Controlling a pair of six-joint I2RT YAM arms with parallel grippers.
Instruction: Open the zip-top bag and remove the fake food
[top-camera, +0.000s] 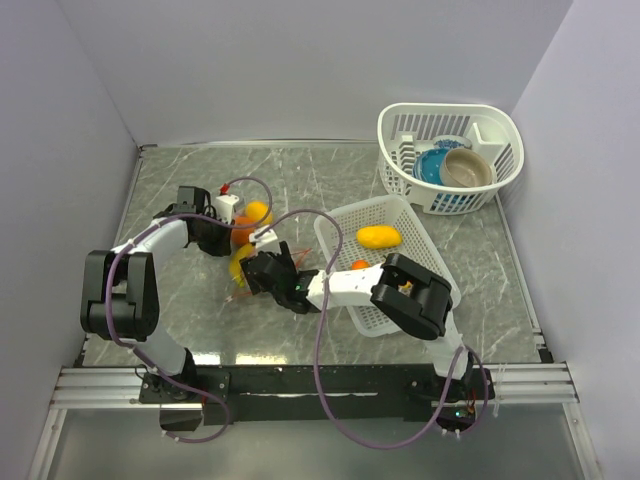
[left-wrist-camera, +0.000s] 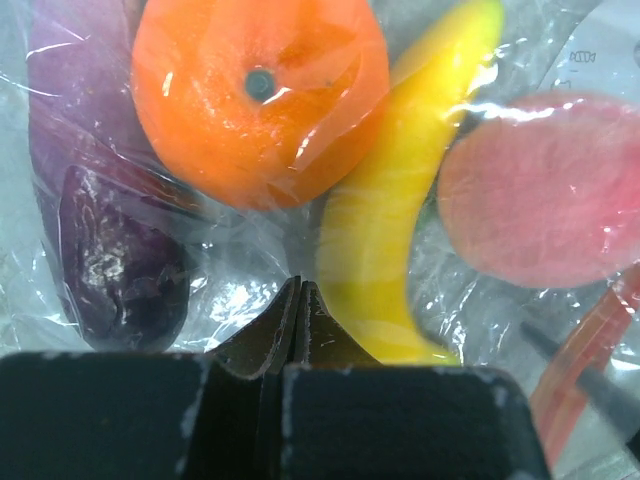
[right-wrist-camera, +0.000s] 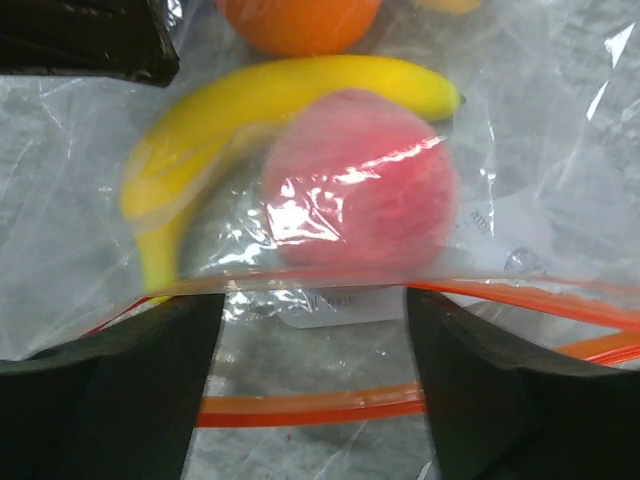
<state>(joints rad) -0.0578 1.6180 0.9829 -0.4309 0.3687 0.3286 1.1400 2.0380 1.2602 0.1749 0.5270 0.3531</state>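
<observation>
Right wrist: zip-top bag (right-wrist-camera: 520, 130) rim between spread fingers (right-wrist-camera: 110, 390).

Left arm (top-camera: 120, 290): elbow folded back, forearm reaching forward-right. Left gripper (left-wrist-camera: 297, 292): jaws pressed tight together. Right arm (top-camera: 410, 292): forearm swung across to left. Right gripper (right-wrist-camera: 314, 312): fingers spread wide, close to left gripper.

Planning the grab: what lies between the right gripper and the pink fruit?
Right wrist view: only the zip-top bag's red-orange zip strip and clear film separate right gripper from pink fruit.
</observation>
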